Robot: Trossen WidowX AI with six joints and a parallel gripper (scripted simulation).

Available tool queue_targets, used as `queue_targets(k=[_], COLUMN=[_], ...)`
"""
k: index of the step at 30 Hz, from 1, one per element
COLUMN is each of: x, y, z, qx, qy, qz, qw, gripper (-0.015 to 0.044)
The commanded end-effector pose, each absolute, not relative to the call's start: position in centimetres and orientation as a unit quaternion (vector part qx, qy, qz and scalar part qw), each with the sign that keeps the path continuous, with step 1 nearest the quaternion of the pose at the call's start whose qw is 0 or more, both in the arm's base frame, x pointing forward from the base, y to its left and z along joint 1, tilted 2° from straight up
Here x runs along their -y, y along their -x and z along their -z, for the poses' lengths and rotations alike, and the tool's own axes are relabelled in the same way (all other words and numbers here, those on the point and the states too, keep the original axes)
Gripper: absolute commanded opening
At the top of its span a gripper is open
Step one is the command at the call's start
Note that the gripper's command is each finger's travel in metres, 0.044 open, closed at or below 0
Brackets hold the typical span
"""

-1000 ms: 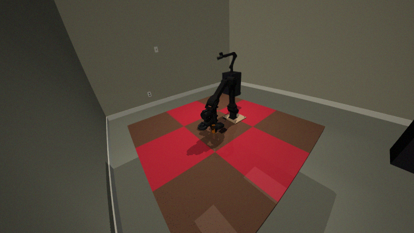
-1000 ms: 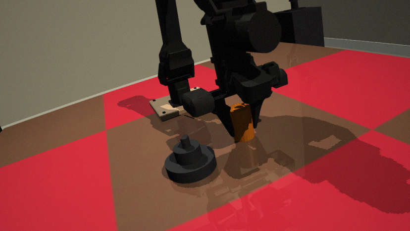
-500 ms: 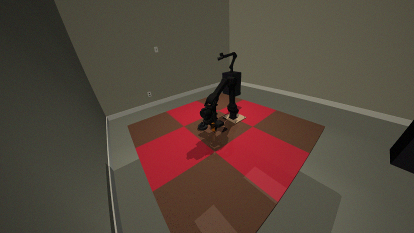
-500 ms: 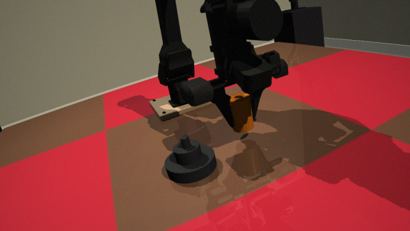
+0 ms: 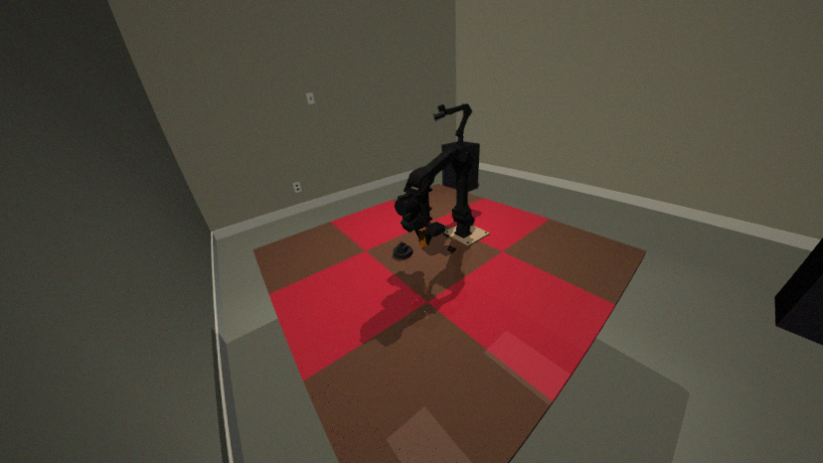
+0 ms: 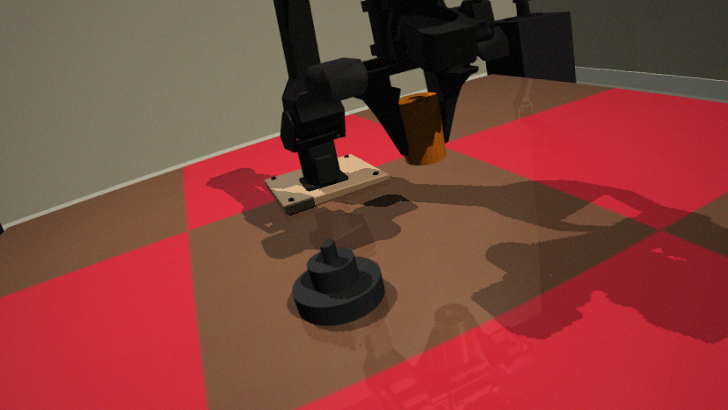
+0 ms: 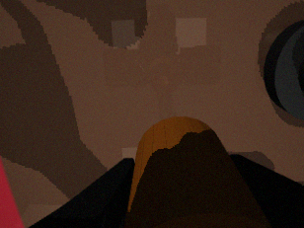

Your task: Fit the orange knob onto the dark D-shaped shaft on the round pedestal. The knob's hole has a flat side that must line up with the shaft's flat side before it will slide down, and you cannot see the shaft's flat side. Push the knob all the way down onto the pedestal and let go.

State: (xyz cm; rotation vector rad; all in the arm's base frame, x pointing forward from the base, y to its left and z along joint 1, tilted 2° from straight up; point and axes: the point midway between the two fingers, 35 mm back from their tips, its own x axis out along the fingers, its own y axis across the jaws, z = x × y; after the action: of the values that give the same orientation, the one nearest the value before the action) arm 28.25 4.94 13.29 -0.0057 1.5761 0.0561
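The orange knob point(image 5: 422, 237) point(image 6: 421, 127) point(image 7: 170, 172) is an upright, slightly tilted cylinder. My gripper point(image 6: 425, 145) point(image 7: 181, 166) is shut on it, one finger on each side, and holds it above the mat, behind and to the right of the pedestal in the exterior view. The dark round pedestal point(image 5: 402, 252) point(image 6: 338, 311) point(image 7: 287, 83) stands on the mat, stepped, with the thin shaft point(image 6: 330, 252) upright on top and bare. The pedestal is cut off at the right edge of the wrist view. The knob's hole and the shaft's flat side cannot be seen.
The arm's pale base plate point(image 5: 479, 233) point(image 6: 364, 170) sits behind the pedestal in the exterior view. The red and brown checkered mat point(image 5: 351, 310) point(image 6: 91, 325) lies under everything, with arm shadows on it. A dark box point(image 5: 469, 166) point(image 6: 549, 46) stands beyond, bearing a thin dark arm.
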Motion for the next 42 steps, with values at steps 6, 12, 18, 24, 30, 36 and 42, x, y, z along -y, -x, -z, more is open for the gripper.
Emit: queue_targets(k=[6,12,18,24,30,36,42], x=[-4.9,-4.3,-2.8,-1.2,0.4,2.1,3.8], y=[-27.6,-28.0,-28.8,-29.5,-30.0,-30.5,-30.8], z=[-17.6,-17.3,-16.6,-15.8,-15.1,-14.3,-13.6], qx=[-0.703,-0.703,-0.703,-0.703,-0.702,-0.702,-0.702], qy=[0.000,0.001,0.001,0.002,0.002,0.003,0.003], qz=[-0.023,-0.023,-0.022,-0.022,-0.021,-0.021,-0.020], qw=[0.711,0.711,0.711,0.711,0.711,0.712,0.711], gripper=[0.0000,0.0000,0.0000,0.0000,0.0000,0.0000,0.0000])
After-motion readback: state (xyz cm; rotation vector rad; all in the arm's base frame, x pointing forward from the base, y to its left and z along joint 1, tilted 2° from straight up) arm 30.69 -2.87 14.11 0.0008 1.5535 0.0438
